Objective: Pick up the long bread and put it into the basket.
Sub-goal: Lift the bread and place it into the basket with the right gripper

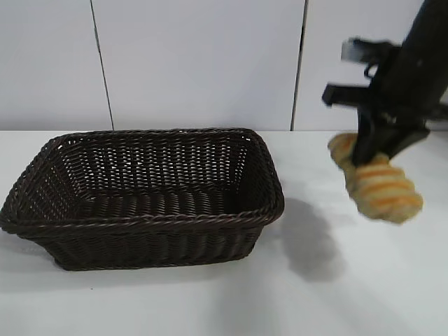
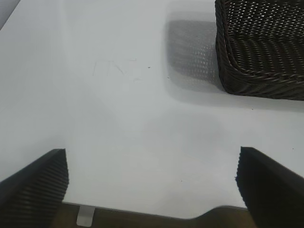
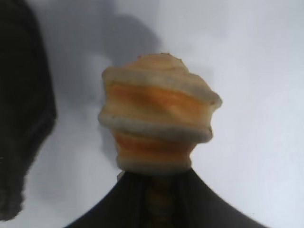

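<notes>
One long bread (image 1: 381,183) is clamped in the right gripper (image 1: 378,150), lifted clear of the table (image 1: 210,301); one basket (image 1: 140,224) sits beside it, well apart. The left gripper (image 2: 152,185) is held wide open over bare tabletop, nothing gripped.

- The right tool (image 1: 378,150) is matte black, angular, with bracket-like plates on its arm.
- The left tool's fingers (image 2: 35,187) are black, with finely ribbed pads.
</notes>
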Controlling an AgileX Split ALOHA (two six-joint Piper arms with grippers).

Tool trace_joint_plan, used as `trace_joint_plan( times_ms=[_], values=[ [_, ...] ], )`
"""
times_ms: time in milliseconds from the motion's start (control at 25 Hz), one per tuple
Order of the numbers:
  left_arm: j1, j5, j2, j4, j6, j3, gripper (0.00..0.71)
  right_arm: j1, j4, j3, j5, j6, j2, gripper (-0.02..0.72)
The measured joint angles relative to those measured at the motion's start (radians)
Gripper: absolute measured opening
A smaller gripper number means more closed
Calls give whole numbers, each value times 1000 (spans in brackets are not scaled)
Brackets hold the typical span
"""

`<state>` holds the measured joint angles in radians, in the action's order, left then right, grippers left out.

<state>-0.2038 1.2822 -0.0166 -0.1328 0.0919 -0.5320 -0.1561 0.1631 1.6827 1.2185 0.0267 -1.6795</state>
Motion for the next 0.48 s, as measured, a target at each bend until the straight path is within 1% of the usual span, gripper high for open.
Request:
trace_joint_plan(
  times_ms=[160, 280, 400, 480],
  values=[
    [0, 0, 0, 0, 0, 0, 694, 0, -2, 35, 17, -4, -1, 81],
    [0, 0, 0, 0, 0, 0, 694, -4, 15, 37, 14, -4, -13, 81],
    [0, 0, 0, 0, 0, 0, 694, -48, 15, 52, -13, -4, -45, 81],
    [0, 0, 0, 0, 0, 0, 694, -109, 14, 78, -35, -4, -79, 81]
  ],
)
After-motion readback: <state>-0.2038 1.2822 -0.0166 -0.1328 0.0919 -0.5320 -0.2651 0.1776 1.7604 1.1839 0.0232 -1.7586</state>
